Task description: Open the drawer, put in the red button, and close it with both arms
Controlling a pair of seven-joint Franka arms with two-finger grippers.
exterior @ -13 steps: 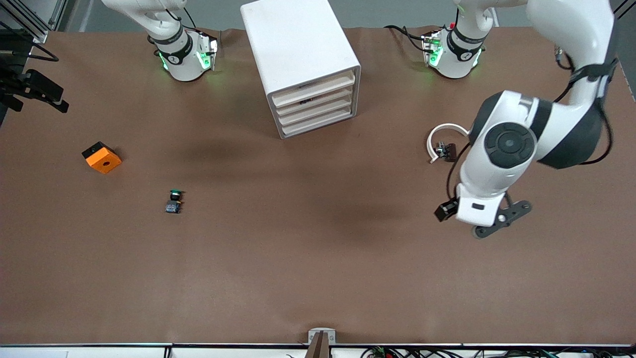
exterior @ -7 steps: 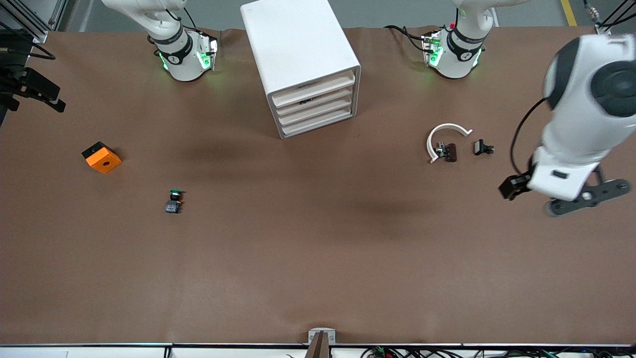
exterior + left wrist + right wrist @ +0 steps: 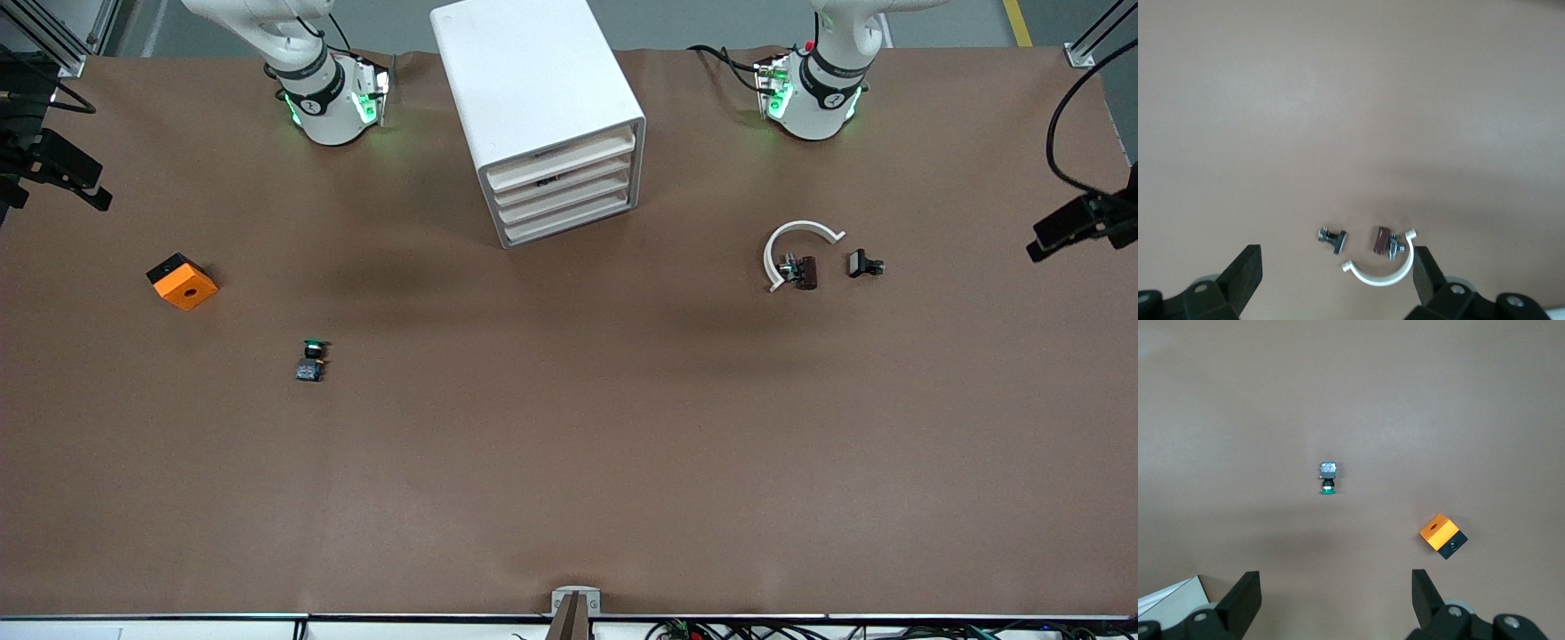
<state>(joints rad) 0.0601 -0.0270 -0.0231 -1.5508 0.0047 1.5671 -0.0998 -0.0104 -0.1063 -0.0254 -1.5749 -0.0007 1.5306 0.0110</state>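
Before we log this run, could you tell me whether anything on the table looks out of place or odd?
Nothing is spilled or damaged, and the cabinet's four drawers sit shut. One oddity: no red button shows anywhere, only the green-capped button on the table.

Red button hidden, drawer contents unclear, both arms cut off

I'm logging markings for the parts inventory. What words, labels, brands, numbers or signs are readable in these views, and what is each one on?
None can be read.
Right arm's base: a small round black mark on the band, too small to read.
Left arm's base: a like mark, too small to read.
White cabinet, orange box, green-capped button, white curved piece: no lettering shows.
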